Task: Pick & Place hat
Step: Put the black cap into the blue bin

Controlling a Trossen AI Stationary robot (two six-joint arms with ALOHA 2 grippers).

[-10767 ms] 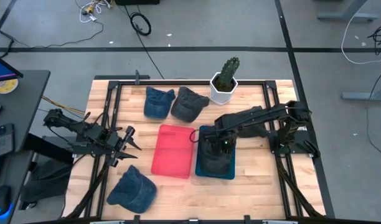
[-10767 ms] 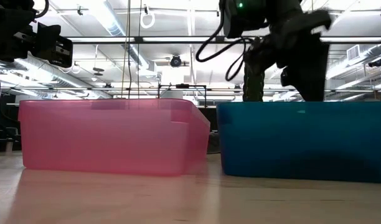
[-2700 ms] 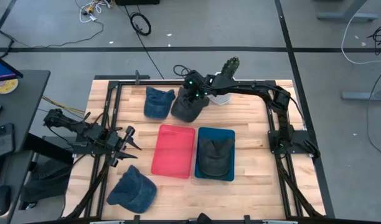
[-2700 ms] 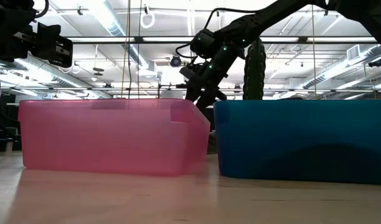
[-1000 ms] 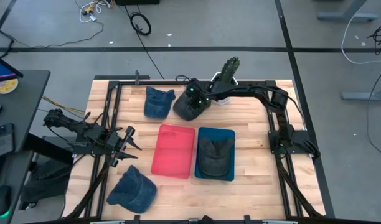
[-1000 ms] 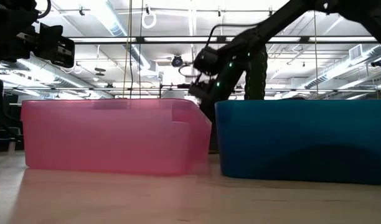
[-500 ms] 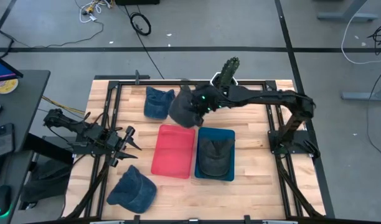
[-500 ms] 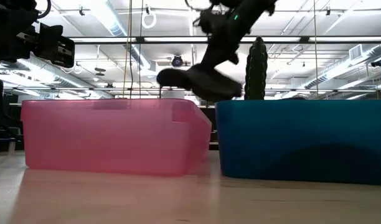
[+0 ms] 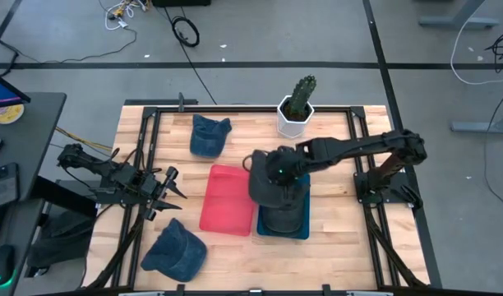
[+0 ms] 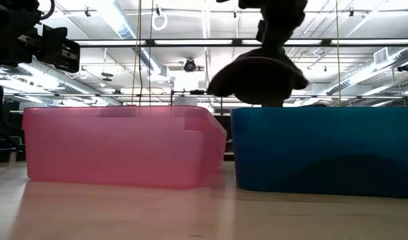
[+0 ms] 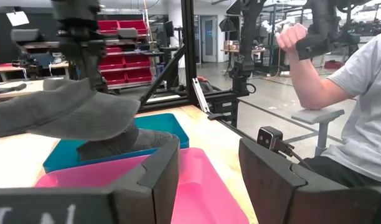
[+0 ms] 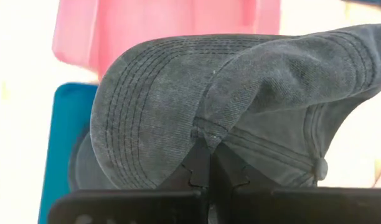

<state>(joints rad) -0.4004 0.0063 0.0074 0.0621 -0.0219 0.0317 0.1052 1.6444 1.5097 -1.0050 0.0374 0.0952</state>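
Note:
A dark grey hat (image 9: 272, 182) hangs above the blue bin (image 9: 302, 232), with my right gripper (image 9: 277, 171) shut on it; the low view shows this hat (image 10: 257, 77) clear over the bin's rim (image 10: 324, 115). Another grey hat (image 9: 284, 218) lies inside the blue bin. A pink bin (image 9: 228, 200) stands against the blue bin's left side. Two blue hats (image 9: 209, 136) (image 9: 173, 251) lie on the table. My left gripper (image 9: 174, 187) waits open at the table's left side, touching nothing. My right gripper pinches a bunched fold of the grey hat's crown (image 12: 206, 134) between its two shut fingers (image 12: 197, 163), close to where the brim joins. The fingers come from above, pointing down. The hat hangs below them, lifted clear, brim spread out sideways over the blue bin.
A potted cactus (image 9: 297, 105) stands at the table's far edge. A person (image 11: 346, 93) sits beyond the table's near side. Bare wood lies along the near edge (image 9: 260, 259).
My right gripper has lifted the grey hat off the table at the far side, beside the blue hat, and carried it up and toward the near edge until it hangs over the blue bin. It went from part open to shut on the hat.

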